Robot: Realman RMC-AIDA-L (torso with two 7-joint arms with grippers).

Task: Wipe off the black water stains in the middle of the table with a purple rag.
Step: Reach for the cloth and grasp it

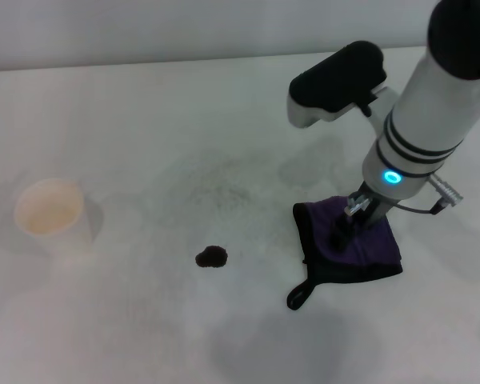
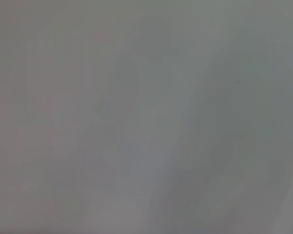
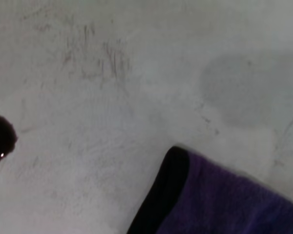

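The purple rag [image 1: 372,250] lies on the white table [image 1: 144,112] at the right, black-edged, with its black loop [image 1: 298,298] pointing toward the front. My right gripper [image 1: 348,228] comes straight down onto the rag's middle, touching the cloth. The black water stain [image 1: 212,257] is a small dark blotch on the table, a rag's width to the left of the cloth. The right wrist view shows a corner of the rag [image 3: 224,200] and the stain [image 3: 0,136] at the picture's edge. My left gripper is out of view; its wrist view shows only a plain grey surface.
A white paper cup [image 1: 52,214] stands at the left of the table. Faint grey speckled smudges [image 1: 212,188] mark the surface behind the stain. The table's far edge runs along the back.
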